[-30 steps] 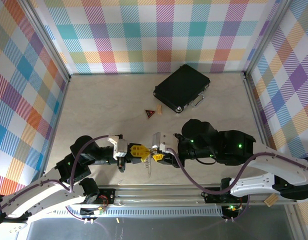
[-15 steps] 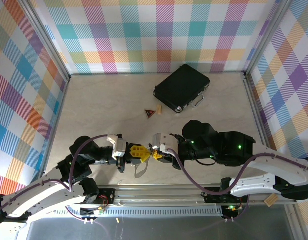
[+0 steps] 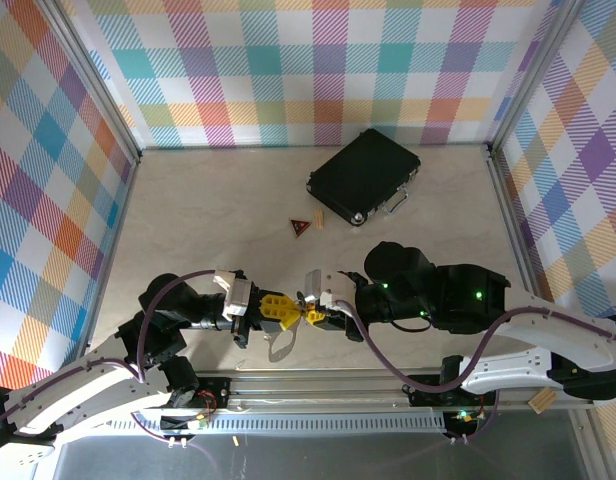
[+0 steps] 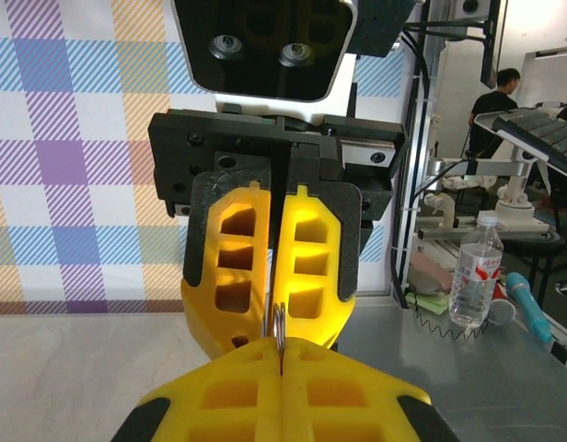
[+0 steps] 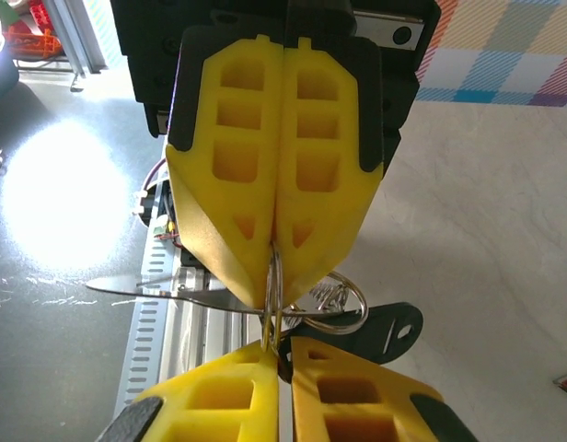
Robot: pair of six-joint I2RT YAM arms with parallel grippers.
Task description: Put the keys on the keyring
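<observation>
Keyring (image 5: 275, 281): thin silvery wire, seen edge-on, flanked from both sides over the near edge of the bench (image 3: 218, 220); clamped by left end effector (image 3: 288, 311), fully closed, with right end effector (image 3: 310, 314) still part open and closing after edging in across a small gap; now tip to tip, so probably a two-sided hold for working the loop open; dangling just beneath, keys (image 5: 387, 333), flat matt black head, short bright blade; ribbed yellow plastic fingers (image 5: 233, 166).
</observation>
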